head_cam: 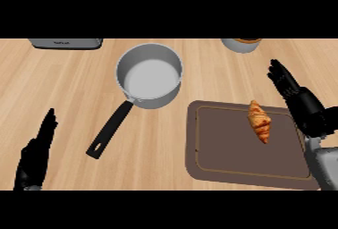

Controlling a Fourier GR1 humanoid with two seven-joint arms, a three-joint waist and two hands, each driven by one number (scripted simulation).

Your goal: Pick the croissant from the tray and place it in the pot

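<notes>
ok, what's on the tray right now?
Only the croissant, lying near the right side of the tray. The right hand and forearm cover the tray's right edge, so that strip can't be checked.

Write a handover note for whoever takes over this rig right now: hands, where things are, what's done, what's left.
Right hand: open, fingers straight, at the tray's right edge beside the croissant, holding nothing.
Left hand: open, resting at the lower left.
Croissant: lying on the right part of the tray.
Pot: on the counter up-left of the tray, nothing in it, handle pointing lower left.
Done: nothing yet; croissant not grasped.
Left: grasp the croissant, carry it over, set it in the pot.
</notes>
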